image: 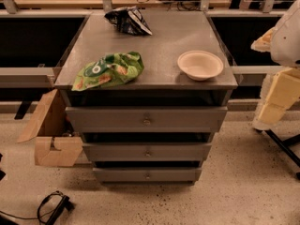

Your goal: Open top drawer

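The top drawer (146, 119) is the widest grey metal front of the cabinet, just under the grey top (164, 41). Its small metal knob (146, 121) sits at the centre of the front. A dark gap runs between the front's upper edge and the cabinet top. Two narrower grey drawer fronts (147, 152) sit below it, each with its own knob. My gripper is in view. Its white rounded part (287, 32) shows at the right edge, above and to the right of the cabinet and away from the knob.
On the cabinet top lie a green snack bag (108, 70), a dark snack bag (127, 20) and a white bowl (200, 64). A cardboard box (50, 135) stands to the left of the drawers. My gripper's yellow fingers are at the right. A black cable (52, 206) lies on the floor.
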Robot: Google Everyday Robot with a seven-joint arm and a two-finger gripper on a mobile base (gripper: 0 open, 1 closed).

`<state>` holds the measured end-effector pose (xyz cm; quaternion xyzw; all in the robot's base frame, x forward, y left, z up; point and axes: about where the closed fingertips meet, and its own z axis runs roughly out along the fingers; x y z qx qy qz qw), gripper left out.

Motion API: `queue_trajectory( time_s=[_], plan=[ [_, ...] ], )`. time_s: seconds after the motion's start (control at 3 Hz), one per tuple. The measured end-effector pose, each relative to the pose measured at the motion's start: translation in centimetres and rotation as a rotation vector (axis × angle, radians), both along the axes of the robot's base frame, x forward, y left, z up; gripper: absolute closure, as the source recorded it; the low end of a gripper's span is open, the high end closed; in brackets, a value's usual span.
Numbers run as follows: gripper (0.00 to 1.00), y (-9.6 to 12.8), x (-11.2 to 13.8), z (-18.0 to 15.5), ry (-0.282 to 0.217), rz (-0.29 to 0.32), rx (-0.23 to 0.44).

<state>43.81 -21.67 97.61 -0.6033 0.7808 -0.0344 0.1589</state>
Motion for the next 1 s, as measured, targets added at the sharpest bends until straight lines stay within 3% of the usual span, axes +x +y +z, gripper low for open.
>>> queue_trajectory(
  time_s=[0.33, 0.67, 1.0],
  plan=[
    [0.00, 0.0, 0.0, 0.0, 0.000, 0.000, 0.000],
    [0.00, 0.5, -1.1, -2.6, 0.024, -0.012, 0.012],
    [0.00, 1.9, -2.9, -7.9, 0.049, -0.038, 0.026]
  ],
)
